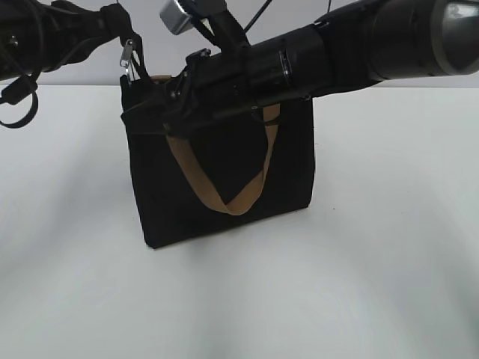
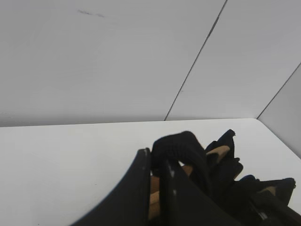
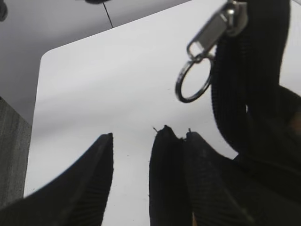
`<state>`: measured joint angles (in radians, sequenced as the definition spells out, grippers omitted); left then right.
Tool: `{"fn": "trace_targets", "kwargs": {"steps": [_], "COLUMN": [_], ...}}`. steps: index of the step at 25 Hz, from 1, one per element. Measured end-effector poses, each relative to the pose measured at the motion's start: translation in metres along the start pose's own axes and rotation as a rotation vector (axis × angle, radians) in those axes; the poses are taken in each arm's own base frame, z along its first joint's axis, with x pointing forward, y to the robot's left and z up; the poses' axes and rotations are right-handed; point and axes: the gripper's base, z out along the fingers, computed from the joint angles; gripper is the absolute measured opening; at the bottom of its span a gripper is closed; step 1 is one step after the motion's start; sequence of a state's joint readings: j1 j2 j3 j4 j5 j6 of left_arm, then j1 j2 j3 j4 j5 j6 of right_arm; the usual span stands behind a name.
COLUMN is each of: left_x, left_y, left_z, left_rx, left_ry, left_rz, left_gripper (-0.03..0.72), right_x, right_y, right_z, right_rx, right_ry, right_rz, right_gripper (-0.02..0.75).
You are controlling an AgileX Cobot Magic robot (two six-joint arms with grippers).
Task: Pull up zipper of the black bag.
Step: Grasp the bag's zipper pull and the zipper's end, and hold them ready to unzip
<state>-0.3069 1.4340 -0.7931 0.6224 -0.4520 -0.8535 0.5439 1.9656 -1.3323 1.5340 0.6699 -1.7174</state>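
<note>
The black bag [image 1: 284,161] stands on the white table, a tan handle [image 1: 196,178] hanging down its front. My left gripper [image 1: 118,21] is shut on the black fabric end of the zipper at the bag's top left corner and holds it up; the left wrist view [image 2: 156,159] shows the jaws pinching that strip. The silvery zipper pull [image 1: 129,58] with its ring hangs just below that grip and shows in the right wrist view [image 3: 207,44]. My right gripper [image 1: 150,108] reaches across the bag's top and is open [image 3: 136,134], one finger against the bag's fabric edge [image 3: 207,174], below the pull.
The white table [image 1: 389,284] spreads around the bag on all sides. Its far left corner and edge [image 3: 44,56] show in the right wrist view. A grey wall stands behind the table [image 2: 94,56].
</note>
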Motion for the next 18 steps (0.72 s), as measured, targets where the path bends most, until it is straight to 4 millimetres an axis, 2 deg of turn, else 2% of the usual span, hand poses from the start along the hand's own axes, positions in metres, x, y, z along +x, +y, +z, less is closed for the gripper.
{"fn": "trace_targets", "kwargs": {"steps": [10,18], "left_x": [0.0,0.0], "left_y": [0.0,0.0], "left_z": [0.0,0.0], "left_rx": [0.0,0.0], "left_ry": [0.0,0.0], "left_rz": [0.0,0.0], "left_gripper": [0.01,0.01], "right_x": [-0.01,-0.011], "right_y": [-0.006,-0.007], "right_z": [-0.001,-0.001], "right_rx": [0.058,0.068], "right_ry": [-0.108,-0.121], "right_rz": [0.055,0.066], "right_gripper": [0.378,0.378]}}
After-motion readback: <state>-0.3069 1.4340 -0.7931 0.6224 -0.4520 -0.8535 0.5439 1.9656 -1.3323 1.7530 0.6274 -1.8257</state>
